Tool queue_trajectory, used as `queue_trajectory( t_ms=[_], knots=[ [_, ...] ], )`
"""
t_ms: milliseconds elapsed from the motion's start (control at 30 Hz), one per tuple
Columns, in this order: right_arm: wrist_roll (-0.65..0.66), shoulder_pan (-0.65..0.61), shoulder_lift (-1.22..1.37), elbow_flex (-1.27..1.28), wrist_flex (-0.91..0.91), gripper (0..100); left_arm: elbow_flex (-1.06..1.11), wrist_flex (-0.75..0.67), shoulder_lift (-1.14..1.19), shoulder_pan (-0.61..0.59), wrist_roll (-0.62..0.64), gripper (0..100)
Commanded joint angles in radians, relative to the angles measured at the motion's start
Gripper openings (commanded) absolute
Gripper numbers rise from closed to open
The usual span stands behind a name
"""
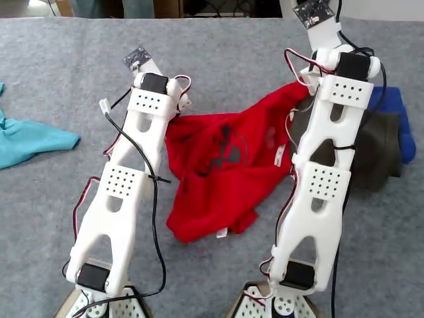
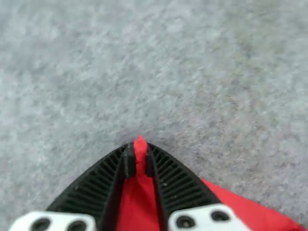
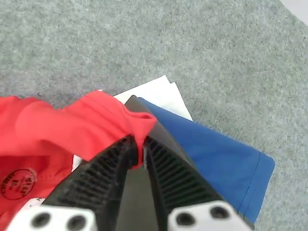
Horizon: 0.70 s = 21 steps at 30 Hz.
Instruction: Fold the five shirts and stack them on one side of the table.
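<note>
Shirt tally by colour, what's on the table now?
Red fabric shirt, crumpled: 1
Teal fabric shirt: 1
Blue folded fabric shirt: 1
Dark grey folded fabric shirt: 1
White flat piece, maybe a shirt: 1
Total: 4 sure, 5 with the white.

Bench (image 1: 59, 59): mottled grey.
Red shirt (image 1: 218, 165): red with a dark circular print.
Blue shirt (image 1: 396, 103): plain blue.
Dark shirt (image 1: 379, 152): dark olive-grey.
Teal shirt (image 1: 30, 139): plain teal.
Left pincer (image 2: 140, 161) and right pincer (image 3: 138, 149): black, ribbed.
</note>
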Motion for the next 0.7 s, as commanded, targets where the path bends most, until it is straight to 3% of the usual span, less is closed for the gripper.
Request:
queue_trajectory(
  t_ms=[0,167,500,667],
  knots=[
    [-0.017,-0.031,-0.025,-0.051,0.003,1.5,-0.16,-0.009,-0.014,-0.025,-0.13,3],
    [-0.126,-0.072,-0.137,-0.048,-0.011,1.5,-0.157,0.006,-0.206,-0.111,-0.276,3],
    [-0.146,-0.227,-0.524,-0.048,-0.049,1.5,-0.157,0.091,-0.807,-0.317,-0.443,3],
    [-0.331,-0.236,-0.723,-0.048,-0.143,1.5,-0.154,0.138,-1.145,-0.369,-0.548,3]
  ],
)
